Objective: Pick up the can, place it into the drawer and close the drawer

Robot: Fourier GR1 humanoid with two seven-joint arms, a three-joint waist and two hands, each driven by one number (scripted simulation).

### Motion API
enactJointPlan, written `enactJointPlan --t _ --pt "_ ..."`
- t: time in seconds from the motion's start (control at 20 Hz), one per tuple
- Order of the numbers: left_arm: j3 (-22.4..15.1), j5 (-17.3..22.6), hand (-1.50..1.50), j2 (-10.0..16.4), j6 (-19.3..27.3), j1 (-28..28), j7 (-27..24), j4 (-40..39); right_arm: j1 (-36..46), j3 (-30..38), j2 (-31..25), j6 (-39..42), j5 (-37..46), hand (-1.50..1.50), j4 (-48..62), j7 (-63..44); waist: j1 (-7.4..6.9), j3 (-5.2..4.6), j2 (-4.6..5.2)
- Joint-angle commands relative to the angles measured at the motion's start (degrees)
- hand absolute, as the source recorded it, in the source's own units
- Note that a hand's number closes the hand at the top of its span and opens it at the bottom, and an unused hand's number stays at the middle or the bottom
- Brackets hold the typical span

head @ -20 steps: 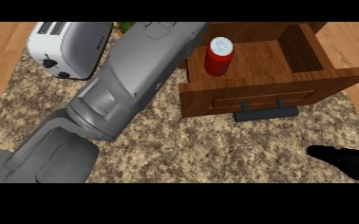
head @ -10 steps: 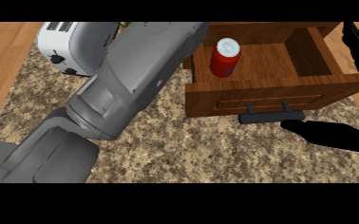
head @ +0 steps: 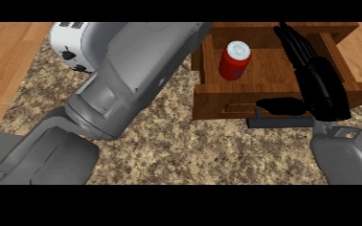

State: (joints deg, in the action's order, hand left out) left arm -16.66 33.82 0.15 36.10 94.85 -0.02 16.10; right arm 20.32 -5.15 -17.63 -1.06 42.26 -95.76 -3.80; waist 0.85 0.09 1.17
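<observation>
Can: upright inside open drawer (closing not yet done); right hand, fingers straight, empty, over drawer's right edge.

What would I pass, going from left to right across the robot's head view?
White toaster → grey left forearm → red can → black right hand, fingers straight.

Right hand risen from lower corner (fingers straight), now over drawer front
</observation>
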Motion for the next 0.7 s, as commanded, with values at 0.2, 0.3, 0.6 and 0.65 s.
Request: enactJointPlan --t 0.2,0.3,0.6,0.65 --pt "2.3 0.1 -1.5 1.6 -1.8 -1.0 0.2 0.9 11.0 -2.8 4.0 -8.1 10.4 -1.5 21.4 3.0 -1.7 -0.03 -0.3" --pt "1.4 -1.1 -1.5 2.8 -2.3 -1.6 1.4 1.5 11.4 -2.9 5.4 -13.0 12.4 -1.5 26.7 5.6 -2.03 -0.02 -0.53" --pt "0.9 -2.2 -1.5 4.8 -2.5 -3.6 4.0 5.2 20.8 0.3 7.0 -19.6 16.6 -1.5 42.8 4.8 -3.37 -0.05 -0.76" --pt "0.7 -2.8 -1.5 5.6 -2.0 -4.1 4.1 5.2 20.6 1.5 7.1 -23.3 16.1 -1.5 46.0 7.4 -3.64 -0.02 -0.61"
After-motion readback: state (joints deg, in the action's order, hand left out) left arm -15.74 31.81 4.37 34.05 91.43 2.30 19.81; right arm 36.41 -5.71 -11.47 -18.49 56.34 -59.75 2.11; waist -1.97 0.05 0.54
